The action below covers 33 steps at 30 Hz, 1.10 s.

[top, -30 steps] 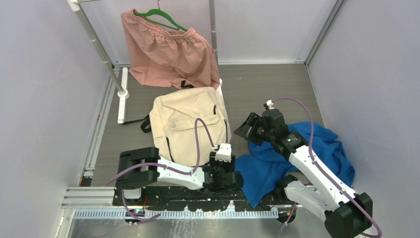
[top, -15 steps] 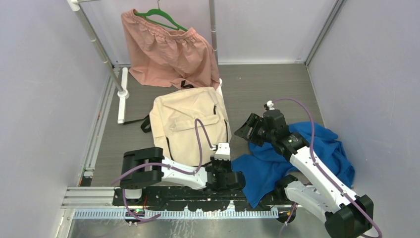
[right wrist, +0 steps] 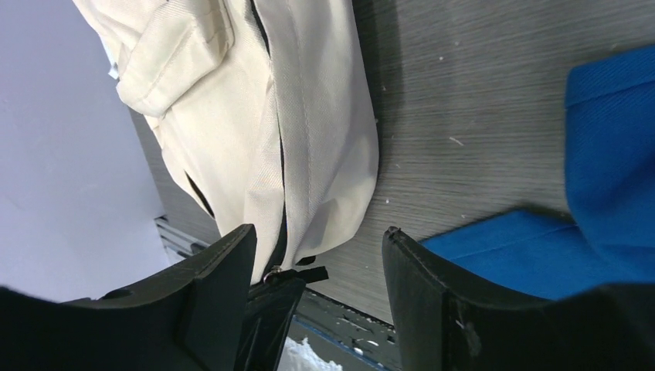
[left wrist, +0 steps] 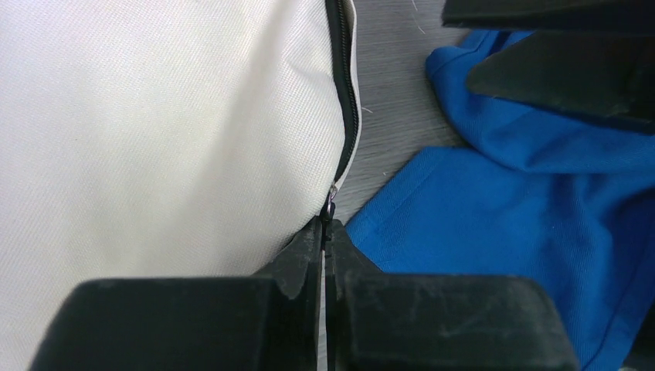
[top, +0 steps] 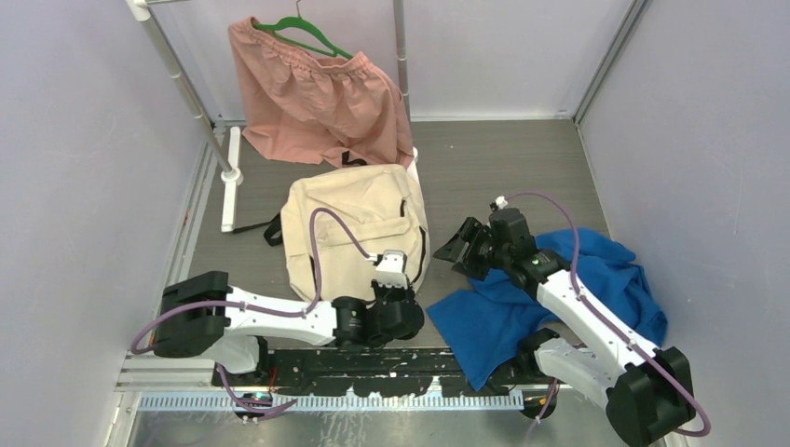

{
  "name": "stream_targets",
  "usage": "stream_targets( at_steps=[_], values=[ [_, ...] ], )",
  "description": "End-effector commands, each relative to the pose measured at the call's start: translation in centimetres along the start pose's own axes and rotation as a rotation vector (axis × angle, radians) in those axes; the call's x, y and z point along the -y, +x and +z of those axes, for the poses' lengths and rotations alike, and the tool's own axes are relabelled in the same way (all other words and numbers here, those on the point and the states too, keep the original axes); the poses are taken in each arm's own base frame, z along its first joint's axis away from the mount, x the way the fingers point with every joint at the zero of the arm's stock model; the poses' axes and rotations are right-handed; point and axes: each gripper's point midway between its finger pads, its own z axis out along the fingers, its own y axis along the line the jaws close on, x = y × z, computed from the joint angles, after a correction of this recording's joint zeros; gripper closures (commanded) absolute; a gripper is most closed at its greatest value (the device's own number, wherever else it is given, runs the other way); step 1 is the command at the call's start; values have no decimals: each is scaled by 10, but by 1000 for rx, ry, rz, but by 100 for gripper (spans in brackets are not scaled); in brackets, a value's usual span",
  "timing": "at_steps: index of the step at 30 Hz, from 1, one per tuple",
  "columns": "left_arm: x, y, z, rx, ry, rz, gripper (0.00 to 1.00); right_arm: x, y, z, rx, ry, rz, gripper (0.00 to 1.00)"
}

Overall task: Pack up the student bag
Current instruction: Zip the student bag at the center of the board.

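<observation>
The student bag (top: 349, 228), a cream backpack with black zippers, lies flat on the grey floor. My left gripper (top: 410, 303) sits at its near right corner. In the left wrist view this gripper (left wrist: 325, 232) is shut on the small zipper pull (left wrist: 330, 209) at the end of the black side zipper (left wrist: 347, 100). My right gripper (top: 463, 247) hangs open just right of the bag, nothing between its fingers. The right wrist view shows that gripper (right wrist: 317, 247) above bare floor, with the bag (right wrist: 232, 116) on its left and the pinched zipper pull (right wrist: 282, 274) below.
A blue cloth (top: 559, 289) lies crumpled right of the bag, under the right arm, and stops just short of the bag's corner (left wrist: 525, 232). A pink garment on a green hanger (top: 317, 98) hangs from a rack (top: 186, 93) behind the bag. Walls close in on three sides.
My left gripper has shut on the zipper pull and shifted left, its elbow swinging out to the left. The right gripper has edged slightly to the left and stays open.
</observation>
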Motion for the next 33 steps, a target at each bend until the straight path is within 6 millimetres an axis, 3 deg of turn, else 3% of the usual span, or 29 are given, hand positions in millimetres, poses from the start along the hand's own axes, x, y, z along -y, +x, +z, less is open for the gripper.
stream_targets(
  at_steps=[1, 6, 12, 15, 19, 20, 33],
  values=[
    [15, -9, 0, -47, 94, -34, 100, -24, -3, 11, 2, -123, 136, 34],
    [19, -7, 5, -101, 109, -19, 100, -33, 10, 23, -45, -195, 199, 31],
    [22, -12, 3, -114, 123, -19, 100, -42, 29, 47, -101, -177, 143, 34],
    [20, -12, 1, -129, 120, -3, 100, -44, 26, 56, -82, -179, 141, 53],
    [8, -5, -3, -166, 101, 26, 100, -31, 14, 53, -15, -91, 97, 96],
    [6, -5, -5, -173, 102, 29, 100, -29, 12, 52, -8, -73, 85, 99],
    [-45, -13, -38, -200, 46, 9, 100, -9, -7, 33, 71, 4, 47, 99]
  ],
)
